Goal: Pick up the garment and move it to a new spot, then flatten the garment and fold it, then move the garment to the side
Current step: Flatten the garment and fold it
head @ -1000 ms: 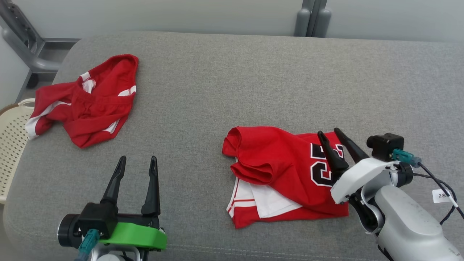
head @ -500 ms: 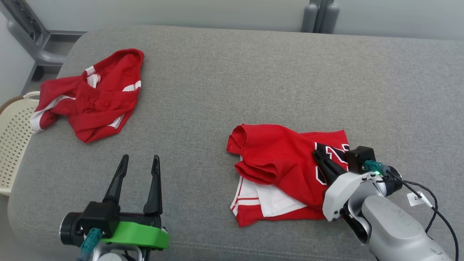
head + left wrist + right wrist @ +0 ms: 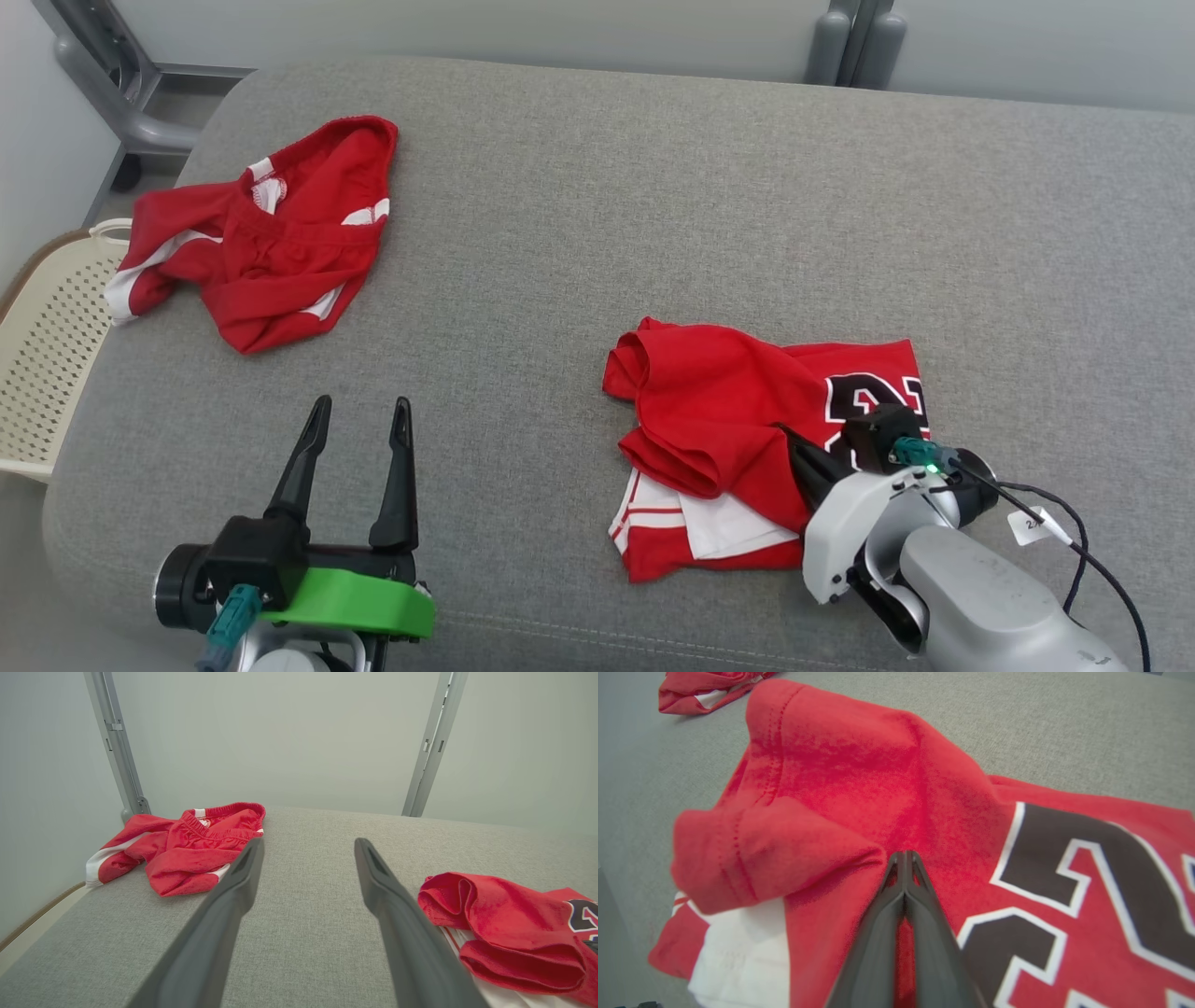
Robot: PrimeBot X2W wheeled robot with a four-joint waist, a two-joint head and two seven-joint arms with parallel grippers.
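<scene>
The garment is a red jersey (image 3: 728, 411) with a black-and-white number, lying crumpled on the grey padded surface (image 3: 607, 215) at the front right, with a white inner layer showing at its near edge. My right gripper (image 3: 792, 441) is low over its middle, and the right wrist view shows its tips (image 3: 903, 855) closed together where creases in the jersey (image 3: 878, 774) converge. My left gripper (image 3: 359, 406) hovers open at the front left, holding nothing. In the left wrist view the left gripper (image 3: 308, 842) points between the two garments, and the jersey (image 3: 504, 919) lies to its right.
Crumpled red shorts with white trim (image 3: 271, 243) lie at the back left, also seen as red shorts (image 3: 187, 844). A cream perforated basket (image 3: 47, 345) stands off the left edge. Grey metal frame posts (image 3: 854, 42) rise behind the surface.
The right gripper went from slightly open above the number to shut, dropping onto the jersey's middle. The head camera shifted, sliding the scene rightward. The left gripper stayed put.
</scene>
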